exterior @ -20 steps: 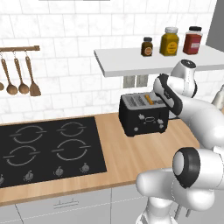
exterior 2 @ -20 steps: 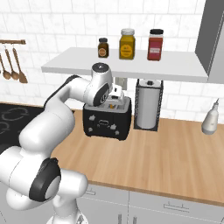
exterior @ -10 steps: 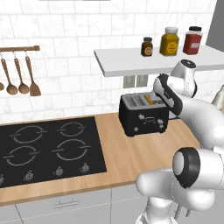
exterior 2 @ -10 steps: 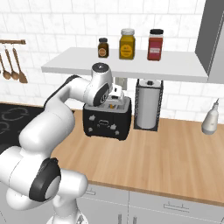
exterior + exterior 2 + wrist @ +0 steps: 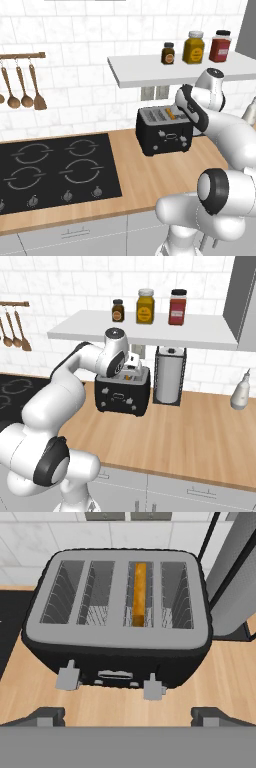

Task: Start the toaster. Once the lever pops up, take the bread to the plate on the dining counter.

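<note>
Wood-topped counter (image 5: 200, 436) runs under a white tiled wall, with a black stovetop (image 5: 55, 170) set into its left end. Nearest the hand camera, the tool (image 5: 128, 714) hangs with its two fingertips spread wide, gripping nothing, poised just above and in front of the toaster (image 5: 117, 619). On the toaster's front face two grey levers (image 5: 67, 677) stick out, one toward each end, and the right one looks pressed down as far as the hand view shows. The toaster sits toward the back edge of the counter, with a paper towel holder (image 5: 170, 375) just beside it on the right. The bread (image 5: 139, 592) stands on edge in one of the right-hand slots, its orange-brown crust showing at the slot mouth. Beyond, a white shelf (image 5: 165, 331) carries three jars (image 5: 145, 306), wooden spoons (image 5: 22, 90) hang on a rail at the far left, and a pale bottle (image 5: 240, 390) stands near the counter's right end. By my reading the toaster is already started: the lever nearest the bread has been pushed and has yet to pop up, then the bread must be lifted out and carried to the plate on the dining counter.
</note>
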{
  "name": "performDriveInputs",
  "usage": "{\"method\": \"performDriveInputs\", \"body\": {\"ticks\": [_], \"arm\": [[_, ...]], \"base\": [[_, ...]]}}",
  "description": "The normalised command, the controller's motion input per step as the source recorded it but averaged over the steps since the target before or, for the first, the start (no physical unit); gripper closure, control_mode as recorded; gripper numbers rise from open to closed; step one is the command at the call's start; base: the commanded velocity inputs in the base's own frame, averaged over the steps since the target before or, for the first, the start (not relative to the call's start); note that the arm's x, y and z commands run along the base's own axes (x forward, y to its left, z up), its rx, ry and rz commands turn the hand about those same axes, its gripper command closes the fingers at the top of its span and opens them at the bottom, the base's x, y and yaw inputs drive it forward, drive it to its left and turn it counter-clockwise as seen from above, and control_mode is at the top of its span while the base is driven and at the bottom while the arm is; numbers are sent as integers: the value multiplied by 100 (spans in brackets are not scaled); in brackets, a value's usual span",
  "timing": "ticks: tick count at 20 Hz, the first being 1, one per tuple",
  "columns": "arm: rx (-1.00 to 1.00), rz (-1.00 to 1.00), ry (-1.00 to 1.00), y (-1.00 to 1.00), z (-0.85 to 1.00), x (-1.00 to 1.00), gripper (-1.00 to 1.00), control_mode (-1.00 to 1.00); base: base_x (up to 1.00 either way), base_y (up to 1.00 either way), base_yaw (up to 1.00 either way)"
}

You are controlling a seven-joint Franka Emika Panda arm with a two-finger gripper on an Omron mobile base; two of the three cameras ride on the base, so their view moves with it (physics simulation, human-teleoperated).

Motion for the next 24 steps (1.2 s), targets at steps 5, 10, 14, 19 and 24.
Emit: {"method": "performDriveInputs", "body": {"ticks": [5, 10, 14, 19, 24], "arm": [[0, 0, 0, 0, 0, 0, -100, -100], [0, 0, 0, 0, 0, 0, -100, -100], [0, 0, 0, 0, 0, 0, -100, -100], [0, 0, 0, 0, 0, 0, -100, -100], [0, 0, 0, 0, 0, 0, -100, -100]], "base": [[0, 0, 0], [0, 0, 0], [0, 0, 0], [0, 0, 0], [0, 0, 0]]}}
